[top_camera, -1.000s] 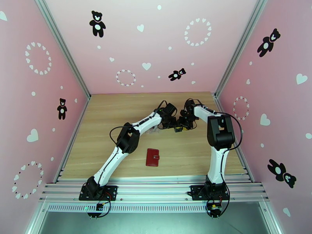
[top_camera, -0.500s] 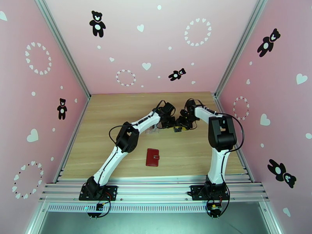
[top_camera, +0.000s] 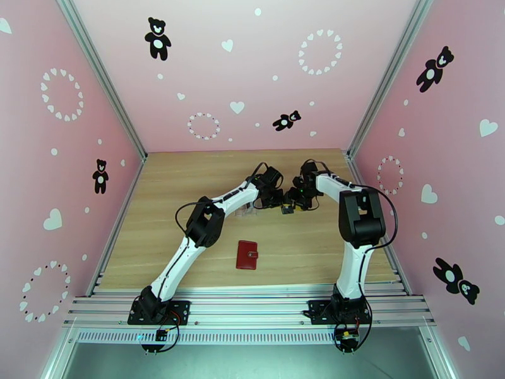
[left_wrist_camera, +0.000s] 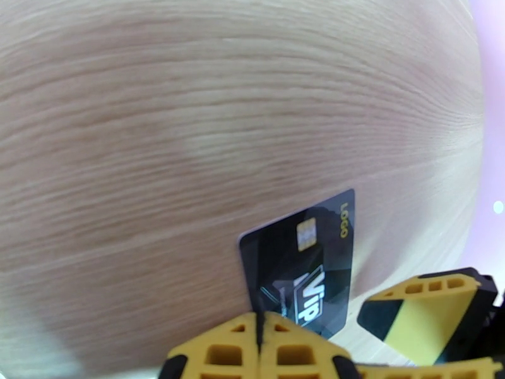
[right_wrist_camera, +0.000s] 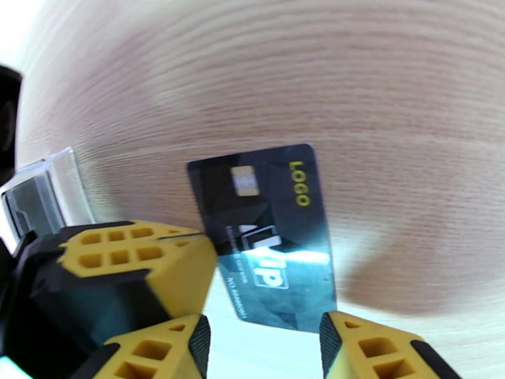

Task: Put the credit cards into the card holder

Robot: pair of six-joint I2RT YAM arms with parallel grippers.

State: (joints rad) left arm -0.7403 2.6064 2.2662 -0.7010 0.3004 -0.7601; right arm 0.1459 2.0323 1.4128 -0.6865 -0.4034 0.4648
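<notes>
Top external view first: the card holder (top_camera: 247, 254) lies shut on the counter (top_camera: 189, 178), and both arms meet well behind it, a little to its right. So the one credit card (left_wrist_camera: 303, 260) we can make out, a black one marked VIP, is up in the air well apart from the card holder.

Left wrist view shows the left tool (left_wrist_camera: 259, 323) with its fingers pressed together on the card's long left side, about midway along it. The right tool (right_wrist_camera: 264, 333) has its fingers apart, one on each side of the card's bottom edge, and as far as we can see it isn't squeezing. A clear tray (right_wrist_camera: 41, 184) also sits behind the card holder, just beside the left tool.

What worries us is that the left grip is only on a side edge. If the right tool bumps the card while closing, the card could swivel or drop flat on the counter, and that'd be a pain to pick up. Plus the card holder is closed, so nothing goes in until it's opened.

Versus a second ago, the right tool's fingers have spread wider and the right arm has drifted slightly. The card holder hasn't budged.
</notes>
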